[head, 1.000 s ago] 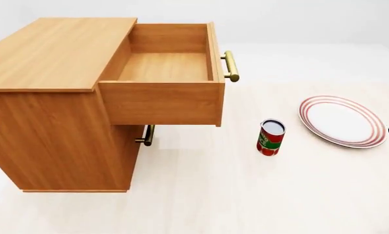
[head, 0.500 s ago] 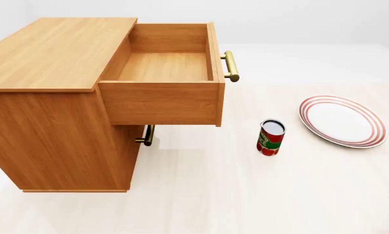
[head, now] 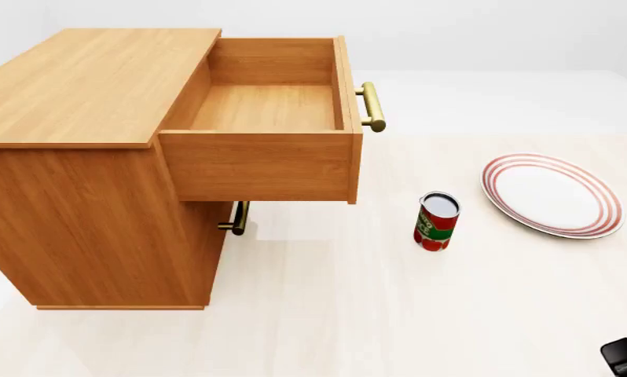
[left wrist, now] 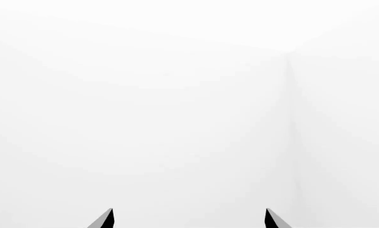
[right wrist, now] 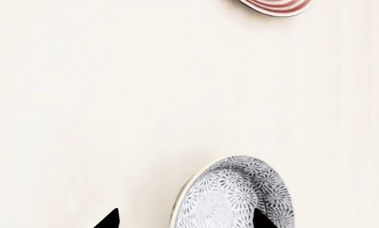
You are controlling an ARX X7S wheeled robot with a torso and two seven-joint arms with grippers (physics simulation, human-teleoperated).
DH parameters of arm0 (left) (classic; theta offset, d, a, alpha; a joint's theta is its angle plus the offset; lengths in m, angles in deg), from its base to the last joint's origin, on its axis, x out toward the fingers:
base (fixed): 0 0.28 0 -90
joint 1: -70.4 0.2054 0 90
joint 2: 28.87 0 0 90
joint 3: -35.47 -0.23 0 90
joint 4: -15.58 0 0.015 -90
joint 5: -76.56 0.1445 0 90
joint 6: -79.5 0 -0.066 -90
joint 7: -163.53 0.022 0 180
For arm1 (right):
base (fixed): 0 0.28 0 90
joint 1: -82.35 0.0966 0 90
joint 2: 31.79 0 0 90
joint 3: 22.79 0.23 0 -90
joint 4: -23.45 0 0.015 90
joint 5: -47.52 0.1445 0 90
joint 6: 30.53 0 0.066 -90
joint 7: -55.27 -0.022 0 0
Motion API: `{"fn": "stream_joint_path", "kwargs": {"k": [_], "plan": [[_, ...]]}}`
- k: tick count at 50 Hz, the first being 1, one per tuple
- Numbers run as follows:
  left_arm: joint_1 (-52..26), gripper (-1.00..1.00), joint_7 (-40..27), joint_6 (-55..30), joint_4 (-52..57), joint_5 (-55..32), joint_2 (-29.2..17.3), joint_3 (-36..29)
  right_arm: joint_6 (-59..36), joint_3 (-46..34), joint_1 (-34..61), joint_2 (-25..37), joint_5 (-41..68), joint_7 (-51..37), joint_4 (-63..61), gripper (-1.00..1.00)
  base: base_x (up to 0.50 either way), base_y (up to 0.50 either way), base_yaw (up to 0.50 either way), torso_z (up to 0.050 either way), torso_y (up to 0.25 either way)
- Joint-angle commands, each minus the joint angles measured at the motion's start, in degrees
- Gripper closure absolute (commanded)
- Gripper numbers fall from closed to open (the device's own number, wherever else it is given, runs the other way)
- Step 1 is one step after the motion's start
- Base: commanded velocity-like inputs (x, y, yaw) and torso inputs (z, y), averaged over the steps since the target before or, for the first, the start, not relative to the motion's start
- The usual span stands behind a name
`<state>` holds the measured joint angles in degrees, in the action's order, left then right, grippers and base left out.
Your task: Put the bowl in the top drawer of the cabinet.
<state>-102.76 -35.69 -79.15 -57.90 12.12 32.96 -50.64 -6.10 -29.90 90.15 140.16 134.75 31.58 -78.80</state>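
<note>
The speckled blue-grey bowl [right wrist: 234, 194] lies on the pale table and shows only in the right wrist view. My right gripper [right wrist: 185, 219] is open just above it. One fingertip [right wrist: 260, 220] is over the bowl's inside, the other over the bare table, so the rim lies between them. The wooden cabinet [head: 83, 86] stands at the left of the head view. Its top drawer [head: 266, 106] is pulled out and empty, brass handle to the right. My left gripper [left wrist: 188, 219] is open against blank white, holding nothing.
A red-labelled can [head: 436, 221] stands upright between the cabinet and a flat red-ringed plate [head: 551, 195], whose edge [right wrist: 275, 7] also shows beyond the bowl. The lower drawer's brass handle [head: 235, 218] pokes out under the open drawer. Dark parts of my right arm [head: 625, 358] sit at the right edge.
The dark part of my right arm has shifted along the right edge of the head view towards the near corner. Cabinet, drawer, can and plate have not moved.
</note>
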Motion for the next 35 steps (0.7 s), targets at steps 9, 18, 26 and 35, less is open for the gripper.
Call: {"fn": "stream_joint_path", "kwargs": {"k": [9,18,26,35], "plan": [[0.4,-1.0,-0.5,0.4,0.0,-0.5,-0.3,-0.3,12.7,-5.1,-10.1,-2.0,-0.8,-6.4,5.0,-1.0,0.0,0.0,0.0,0.0,0.0],[0.4,-1.0,-0.8,0.6,-0.1,-0.7,-0.2,-0.6,17.2,-6.9,-14.1,-3.0,-0.2,-6.5,7.3,-1.0,0.0,0.0,0.0,0.0,0.0],[0.2,-1.0,-1.0,0.7,-0.3,-0.7,-0.2,-1.0,21.8,-8.5,-18.3,-3.9,0.5,-6.0,9.6,-1.0,0.0,0.0,0.0,0.0,0.0],[-0.2,-1.0,-0.6,1.3,-0.9,-0.2,-0.2,-1.9,23.1,-9.6,-20.5,-3.2,0.4,-5.2,11.1,1.0,0.0,0.0,0.0,0.0,0.0]]}}
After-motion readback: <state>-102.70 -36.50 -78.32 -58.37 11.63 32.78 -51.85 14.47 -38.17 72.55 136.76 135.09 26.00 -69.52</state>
